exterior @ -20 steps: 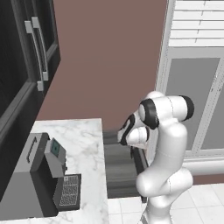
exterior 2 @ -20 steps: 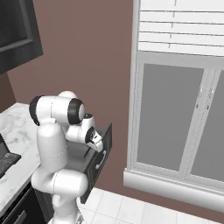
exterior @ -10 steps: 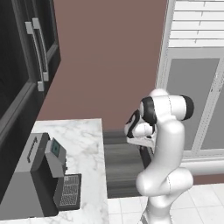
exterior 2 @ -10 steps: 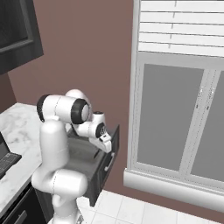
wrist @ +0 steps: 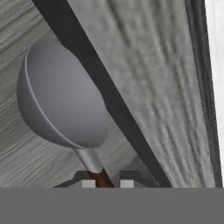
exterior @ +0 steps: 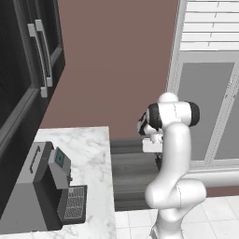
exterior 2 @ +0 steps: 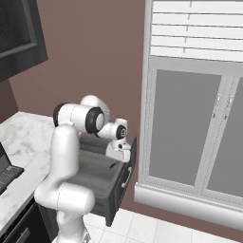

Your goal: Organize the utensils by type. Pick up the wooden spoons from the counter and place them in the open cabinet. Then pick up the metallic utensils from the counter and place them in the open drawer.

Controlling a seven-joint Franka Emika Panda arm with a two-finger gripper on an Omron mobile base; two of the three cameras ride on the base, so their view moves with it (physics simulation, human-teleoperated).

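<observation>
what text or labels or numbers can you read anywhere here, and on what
No readable text in any view.
Coffee machine: its small teal panel shows dark marks, too blurred to read.
Metal ladle at the pincer: plain, no marking.
Open drawer, counter, black cabinets: no labels.

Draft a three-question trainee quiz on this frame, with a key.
1. What does the gripper hang over?
2. True or false: that part stands pulled out past the counter edge.
3. The bowl of the utensil whose handle sits between the jaws is: A grey, B tan, C red.
Key: 1 the open drawer; 2 true; 3 A.
</observation>
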